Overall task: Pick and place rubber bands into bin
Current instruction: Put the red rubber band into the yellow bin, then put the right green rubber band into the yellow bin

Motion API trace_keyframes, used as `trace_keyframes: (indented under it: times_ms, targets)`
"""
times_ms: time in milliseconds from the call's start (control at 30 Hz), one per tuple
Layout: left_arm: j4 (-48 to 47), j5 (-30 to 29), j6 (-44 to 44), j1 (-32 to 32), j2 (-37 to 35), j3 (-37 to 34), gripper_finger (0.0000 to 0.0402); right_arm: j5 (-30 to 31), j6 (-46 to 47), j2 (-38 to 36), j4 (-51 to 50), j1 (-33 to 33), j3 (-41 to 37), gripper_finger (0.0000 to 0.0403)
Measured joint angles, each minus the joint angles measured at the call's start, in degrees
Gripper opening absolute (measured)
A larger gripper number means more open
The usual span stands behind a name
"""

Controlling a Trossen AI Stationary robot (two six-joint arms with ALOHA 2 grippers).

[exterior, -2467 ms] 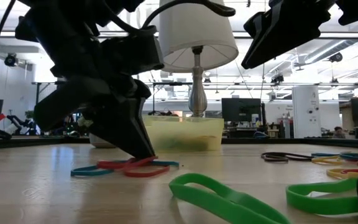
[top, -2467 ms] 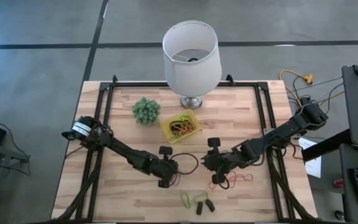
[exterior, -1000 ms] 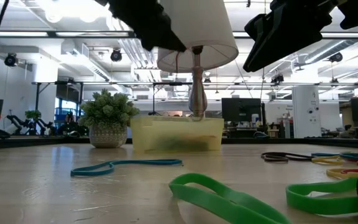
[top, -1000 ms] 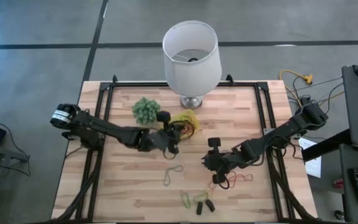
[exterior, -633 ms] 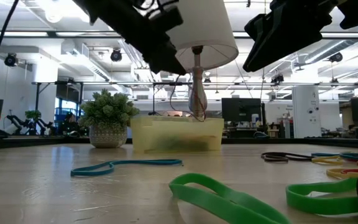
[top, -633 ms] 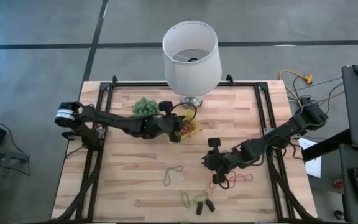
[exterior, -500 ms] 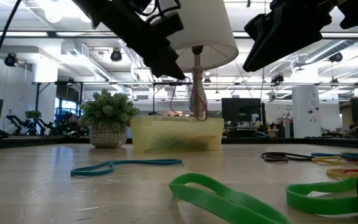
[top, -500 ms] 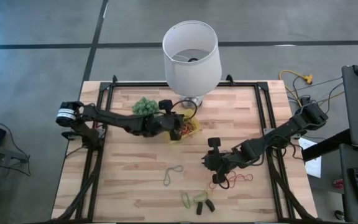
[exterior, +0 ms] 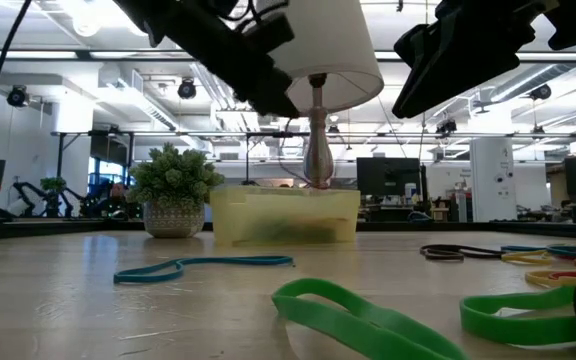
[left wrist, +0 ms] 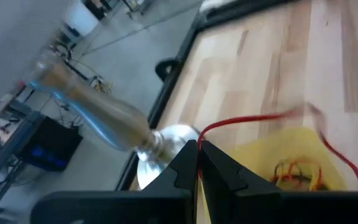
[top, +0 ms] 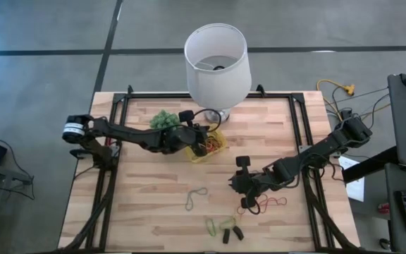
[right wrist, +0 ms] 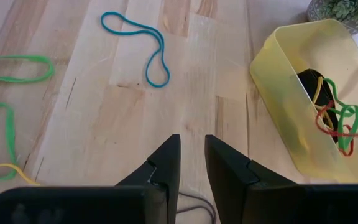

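Carried from mid-table, left gripper (left wrist: 197,163) pinching red rubber band (left wrist: 253,120) above yellow bin (top: 216,149), right gripper (right wrist: 192,163) narrowly parted

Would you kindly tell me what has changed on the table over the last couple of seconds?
The left hand left the front of the table, where it pinched a red rubber band, and carried it back over the yellow bin, fingers still shut on it. A teal band it left behind stays there. The right hand has not moved.
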Motion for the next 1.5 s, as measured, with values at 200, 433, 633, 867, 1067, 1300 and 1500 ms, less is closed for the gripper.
trace_keyframes:
  times_ms: [200,433,633,867,1067,1300,1500]
  targets:
    - [0.5,-7.1,-0.1,0.0,-0.3,-0.2,0.0,0.0,0.0,0.0,0.1,0.0,0.0,0.0068]
    - [1.5,-6.9,-0.1,0.0,-0.5,0.4,0.0,0.0,0.0,0.0,0.1,0.0,-0.2,0.0068]
    - [1.4,-1.8,-0.1,0.1,0.7,-0.1,0.0,0.0,0.0,0.0,0.1,0.0,-0.4,0.0068]
    - [1.4,-1.0,-0.1,0.1,1.5,-0.1,0.0,0.0,0.2,0.0,0.3,0.0,-0.4,0.0068]
    - [0.6,0.8,-0.2,0.1,1.5,-0.2,0.0,0.0,0.2,0.0,0.4,0.0,-0.4,0.0068]
    - [-2.1,3.2,-2.2,0.4,1.5,-0.6,0.0019,0.0,0.2,0.0,0.6,0.0,-0.4,0.0068]
    - [-2.1,3.3,-2.7,0.4,1.5,-0.6,0.0066,0.0,0.2,0.0,0.6,0.0,-0.4,0.0068]
